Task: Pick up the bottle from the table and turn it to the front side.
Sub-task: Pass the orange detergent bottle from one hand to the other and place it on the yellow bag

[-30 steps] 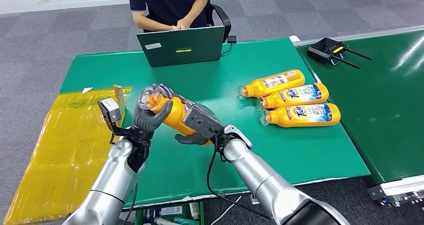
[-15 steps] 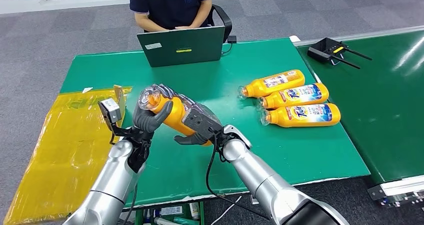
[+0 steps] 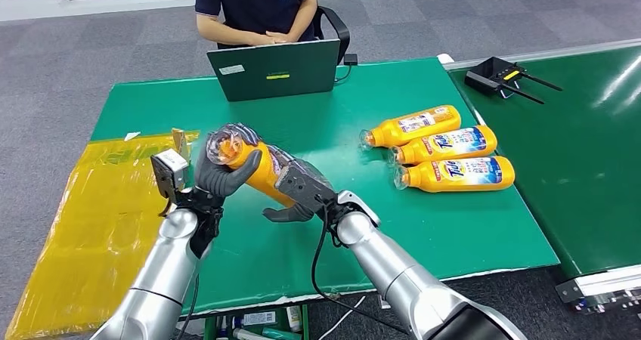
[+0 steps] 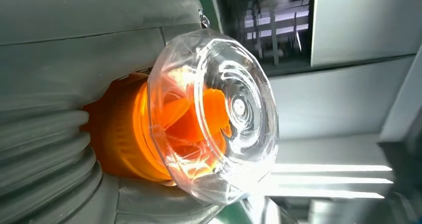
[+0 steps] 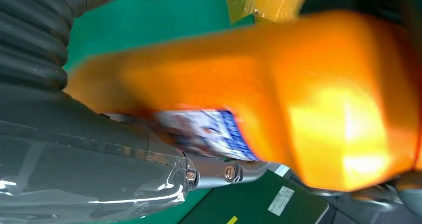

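Observation:
An orange detergent bottle [image 3: 261, 175] with a clear cap [image 3: 227, 145] is held tilted above the green table [image 3: 423, 227], cap end raised toward the left. My left hand [image 3: 221, 175] grips its neck just below the cap. My right hand [image 3: 298, 189] rests open against the lower body. In the left wrist view the clear cap [image 4: 219, 119] sticks out of my left hand [image 4: 59, 59]. The right wrist view has the bottle's orange body [image 5: 278, 104], part of its blue label showing, lying against my right hand [image 5: 59, 134].
Three more orange bottles [image 3: 414, 125], [image 3: 446, 143], [image 3: 457, 174] lie side by side at the table's right. A green laptop [image 3: 276, 69] stands at the far edge with a person [image 3: 257, 7] behind it. A yellow plastic sheet [image 3: 98, 219] covers the left side. A black controller [image 3: 499, 75] lies at far right.
Both hands and the bottle have stayed nearly in place. The person behind the laptop has moved their arms.

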{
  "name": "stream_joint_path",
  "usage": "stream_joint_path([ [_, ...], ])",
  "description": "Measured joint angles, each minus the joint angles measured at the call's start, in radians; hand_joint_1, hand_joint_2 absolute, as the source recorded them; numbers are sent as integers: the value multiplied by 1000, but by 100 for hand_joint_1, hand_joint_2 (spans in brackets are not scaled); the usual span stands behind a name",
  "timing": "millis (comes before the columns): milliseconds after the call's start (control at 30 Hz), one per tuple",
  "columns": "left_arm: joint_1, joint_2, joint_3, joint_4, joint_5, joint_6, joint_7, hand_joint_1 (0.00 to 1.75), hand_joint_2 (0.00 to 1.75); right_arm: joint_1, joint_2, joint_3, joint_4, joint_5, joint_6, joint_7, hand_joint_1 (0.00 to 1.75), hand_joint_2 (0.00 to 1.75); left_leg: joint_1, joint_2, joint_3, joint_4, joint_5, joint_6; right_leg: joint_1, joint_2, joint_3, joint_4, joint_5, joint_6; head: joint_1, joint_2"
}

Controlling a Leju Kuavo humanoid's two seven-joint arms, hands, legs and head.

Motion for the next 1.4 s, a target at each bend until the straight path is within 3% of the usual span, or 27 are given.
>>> stream_joint_path([
  [733,-37,101,-12,-69,-284,313,0,175,175,33,-6,0,-23,6,16,-11,0,175,0,0,0,0,0,0,0,0,0,0,0,0,0,0],
  [1000,-73,133,-38,-48,-544,473,41,175,175,47,-11,0,-39,6,15,-11,0,175,0,0,0,0,0,0,0,0,0,0,0,0,0,0],
  [1400,-107,169,-64,-37,-714,557,88,175,175,56,-16,0,-53,7,17,-9,0,175,0,0,0,0,0,0,0,1,-1,0,0,0,0,0],
])
